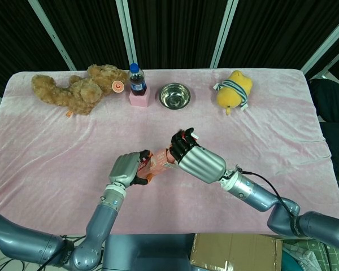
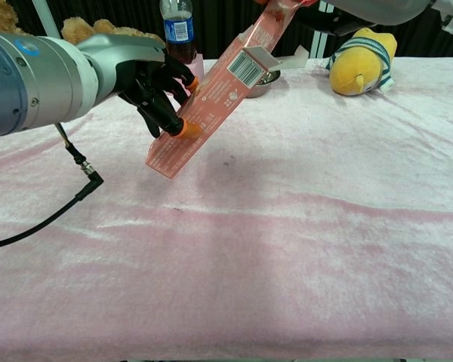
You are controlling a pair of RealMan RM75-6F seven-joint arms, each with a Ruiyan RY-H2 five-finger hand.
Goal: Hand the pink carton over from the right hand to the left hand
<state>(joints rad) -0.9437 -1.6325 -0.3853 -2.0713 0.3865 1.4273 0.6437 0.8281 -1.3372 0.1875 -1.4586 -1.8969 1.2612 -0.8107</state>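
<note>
The pink carton hangs tilted above the table, its low end to the left and its open flap near the top. My left hand grips the lower half, its orange fingertips pressed on the printed face. My right hand holds the upper end; in the chest view its dark fingers and grey metal part show at the top edge. In the head view the carton is a short strip between my left hand and the right one, mostly hidden by them.
Along the far edge of the pink cloth lie a brown teddy bear, a cola bottle on a pink block, a steel bowl and a yellow plush toy. A black cable trails from my left arm. A cardboard box sits below the near edge.
</note>
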